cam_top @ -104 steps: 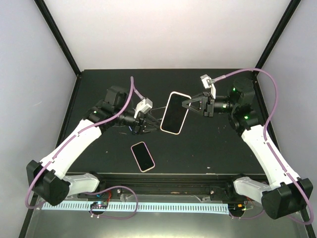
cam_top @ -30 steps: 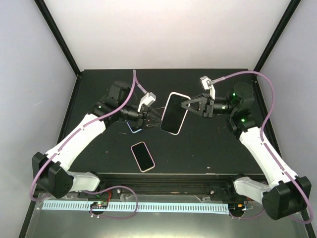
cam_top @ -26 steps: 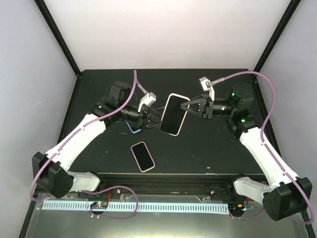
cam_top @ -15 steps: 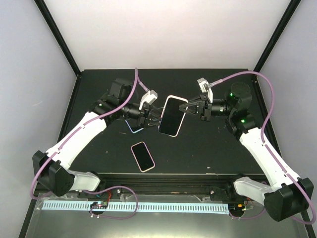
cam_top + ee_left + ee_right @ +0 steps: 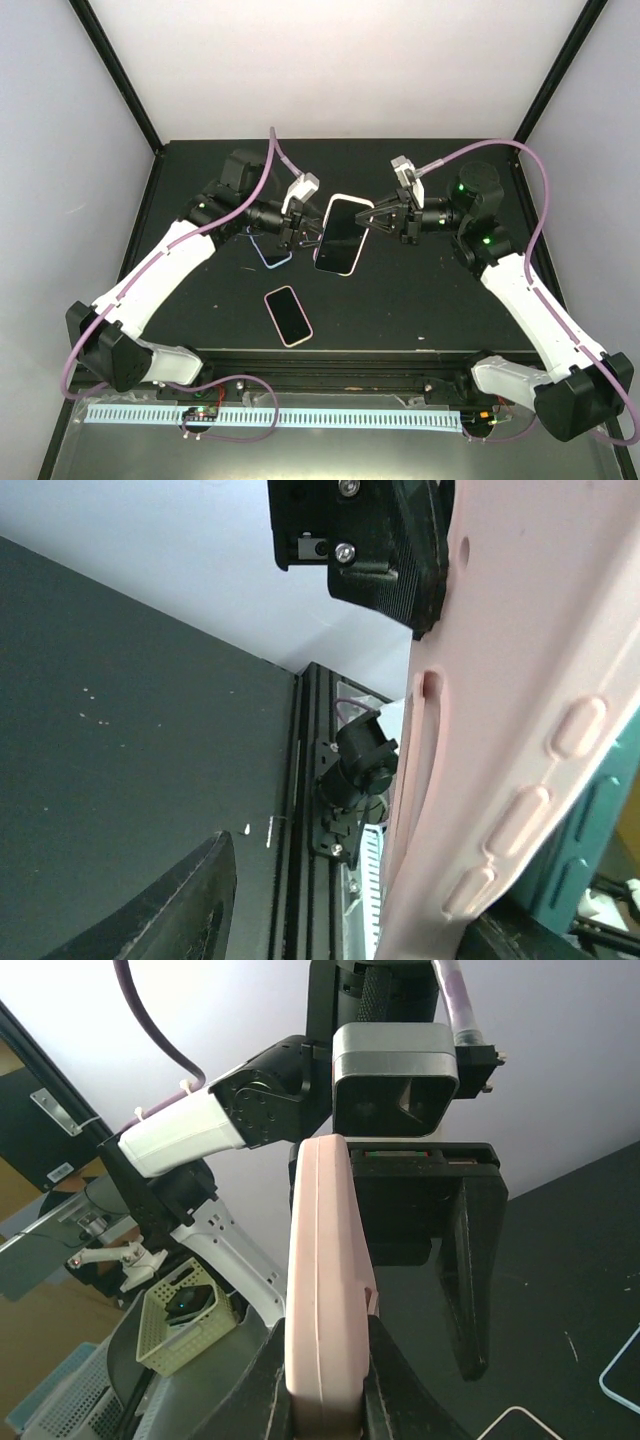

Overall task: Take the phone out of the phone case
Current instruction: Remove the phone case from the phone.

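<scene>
The phone (image 5: 335,232) is sitting partly out of its pink case (image 5: 334,271), up in the air between the two arms. From above, the right gripper (image 5: 362,222) is pinching one long edge of the case. The left gripper (image 5: 316,236) is reaching in from the other side, spread wide.

In the left wrist view, one finger (image 5: 178,902) is hanging apart from the case's button side.

In the right wrist view, the fingers (image 5: 392,1400) are squeezing a thin edge. If the left arm pushes hard, that small hold could slip. The phone might then drop onto the black surface (image 5: 420,300), where another phone (image 5: 288,315) and a pale blue case (image 5: 268,252) are lying. White walls are closing in the surface.
</scene>
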Tool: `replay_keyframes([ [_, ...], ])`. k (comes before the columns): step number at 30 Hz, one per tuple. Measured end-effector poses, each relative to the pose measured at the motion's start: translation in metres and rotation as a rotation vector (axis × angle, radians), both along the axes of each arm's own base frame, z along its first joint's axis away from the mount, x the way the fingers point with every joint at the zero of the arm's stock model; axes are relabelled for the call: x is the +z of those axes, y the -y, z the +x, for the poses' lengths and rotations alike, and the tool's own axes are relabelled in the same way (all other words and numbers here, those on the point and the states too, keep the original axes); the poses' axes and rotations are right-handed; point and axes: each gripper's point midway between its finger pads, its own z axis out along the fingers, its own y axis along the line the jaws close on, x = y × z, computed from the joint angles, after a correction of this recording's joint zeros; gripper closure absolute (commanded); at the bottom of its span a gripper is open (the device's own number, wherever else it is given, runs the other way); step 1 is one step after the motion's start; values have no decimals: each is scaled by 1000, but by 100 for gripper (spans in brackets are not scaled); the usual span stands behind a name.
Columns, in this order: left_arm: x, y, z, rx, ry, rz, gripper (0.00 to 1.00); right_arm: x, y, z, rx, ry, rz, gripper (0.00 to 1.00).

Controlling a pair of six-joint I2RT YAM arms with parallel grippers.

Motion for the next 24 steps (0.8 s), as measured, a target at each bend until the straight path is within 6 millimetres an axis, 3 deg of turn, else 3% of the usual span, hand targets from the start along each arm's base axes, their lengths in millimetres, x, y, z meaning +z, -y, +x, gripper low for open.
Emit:
replay_keyframes([
  [3,3,3,-2,-16,-20,-15,52,-1,-3,0,19,-3,-5,99],
  [9,14,6,-5,-44,-41,-61,71,4,-6,1,57,-1,-9,99],
  [17,1,4,-12,-57,-128,-90,94,-11,-9,8,70,-78,-50,98],
  [24,-5,0,3,-7,-203,-120,99,-18,-12,26,43,-142,-77,81],
])
